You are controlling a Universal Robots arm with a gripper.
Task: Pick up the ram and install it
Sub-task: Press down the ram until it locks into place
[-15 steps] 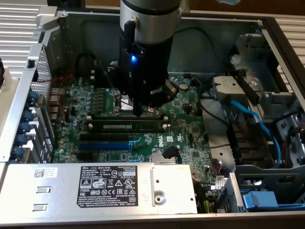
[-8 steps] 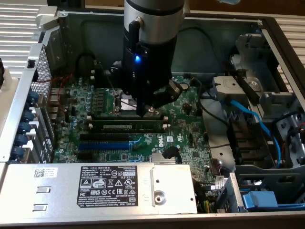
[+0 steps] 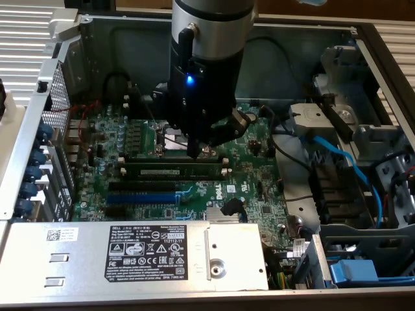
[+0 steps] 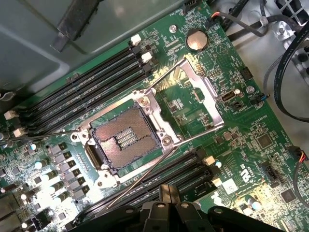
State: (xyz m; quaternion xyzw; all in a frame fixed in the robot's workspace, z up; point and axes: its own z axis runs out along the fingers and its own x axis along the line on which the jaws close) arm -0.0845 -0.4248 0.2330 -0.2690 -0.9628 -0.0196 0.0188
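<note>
sitting edge-up in a black memory slot (image 3: 174, 173) w/ white end clips on the green motherboard (image 3: 253, 188), the ram (image 3: 175, 166) lies just below the gripper (image 3: 192, 153), whose jaws are shut w/ nothing held. blue expansion slot (image 3: 141, 197) sits nearer the psu (image 3: 136, 254); open cpu socket (image 4: 123, 140) beside; all inside a grey pc case (image 3: 117, 39).

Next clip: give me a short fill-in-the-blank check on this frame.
1. The gripper, just above the ram, has its jaws ____.
2. The expansion slot between the ram and the power supply is coloured ____.
3. The CPU socket holds ____ processor.
Missing words: shut; blue; no.
</note>
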